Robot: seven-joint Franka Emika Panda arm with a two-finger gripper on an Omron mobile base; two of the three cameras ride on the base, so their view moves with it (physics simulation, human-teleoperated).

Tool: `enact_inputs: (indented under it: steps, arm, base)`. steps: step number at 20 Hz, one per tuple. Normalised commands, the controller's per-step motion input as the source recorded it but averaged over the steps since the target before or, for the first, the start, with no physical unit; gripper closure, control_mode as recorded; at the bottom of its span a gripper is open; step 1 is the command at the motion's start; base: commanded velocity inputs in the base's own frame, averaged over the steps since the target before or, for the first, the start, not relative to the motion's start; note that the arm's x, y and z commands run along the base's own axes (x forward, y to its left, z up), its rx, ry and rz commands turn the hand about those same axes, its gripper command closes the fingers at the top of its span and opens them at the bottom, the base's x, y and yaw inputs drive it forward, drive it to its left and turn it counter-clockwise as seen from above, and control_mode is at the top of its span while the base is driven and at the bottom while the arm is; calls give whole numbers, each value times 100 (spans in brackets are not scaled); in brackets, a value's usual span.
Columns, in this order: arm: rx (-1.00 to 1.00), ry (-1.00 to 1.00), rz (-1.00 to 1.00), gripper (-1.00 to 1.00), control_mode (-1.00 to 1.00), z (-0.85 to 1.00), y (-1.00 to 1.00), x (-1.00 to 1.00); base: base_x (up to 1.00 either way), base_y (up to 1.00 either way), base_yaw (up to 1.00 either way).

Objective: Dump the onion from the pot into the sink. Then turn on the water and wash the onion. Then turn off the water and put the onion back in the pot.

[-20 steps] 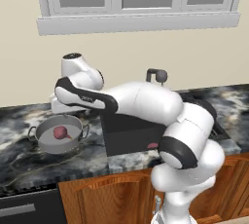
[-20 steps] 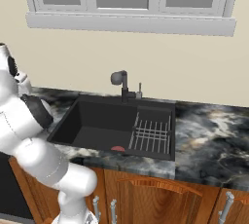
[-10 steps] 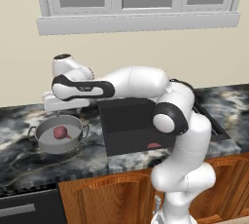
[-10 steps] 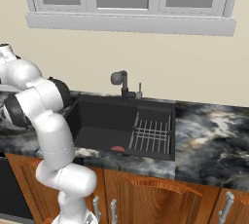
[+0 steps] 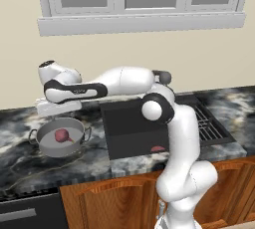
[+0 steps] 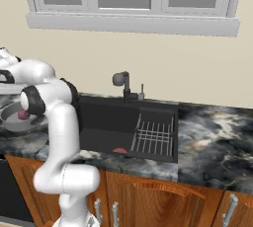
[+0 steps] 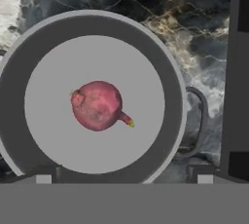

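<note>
The onion (image 7: 97, 105), a purplish-red bulb with a short stem tip, lies in the middle of the pot (image 7: 176, 87), a wide grey metal pot with a loop handle on each side. The pot (image 5: 47, 147) stands on the counter left of the sink (image 5: 130, 121). My gripper (image 5: 57, 115) hangs straight above the pot, clear of the onion (image 5: 62, 135). In the hand view the gripper (image 7: 124, 177) is open, its tips far apart with nothing between them. From the right base view the pot (image 6: 7, 120) and onion (image 6: 22, 115) sit at the far left, partly behind my arm.
A black tap (image 6: 121, 79) rises behind the black sink (image 6: 106, 120). A wire rack (image 6: 154, 136) fills the basin's right part. A small pink-red sliver (image 6: 120, 150) lies on the basin floor near its front wall. Dark marbled counter (image 6: 217, 137) extends to the right.
My arm has swung left and stretched out, carrying the gripper from beside the sink's left edge to directly over the pot. Pot and onion have stayed put.
</note>
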Motion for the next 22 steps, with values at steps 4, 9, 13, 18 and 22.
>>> enact_inputs:
  steps: [4,9,13,18,22]
  arm:
    - [0,7,-1,-100,-100,-15,0,5]
    - [0,4,0,-100,-100,-50,0,12]
    - [1,0,0,-100,-100,-51,-6,2]
    - [5,0,0,-100,-100,-45,-19,1]
    - [8,-1,0,-100,-100,-23,-9,5]
  base:
    - [0,0,0]
    - [0,0,0]
    - [0,0,0]
    - [0,0,0]
    - [0,0,0]
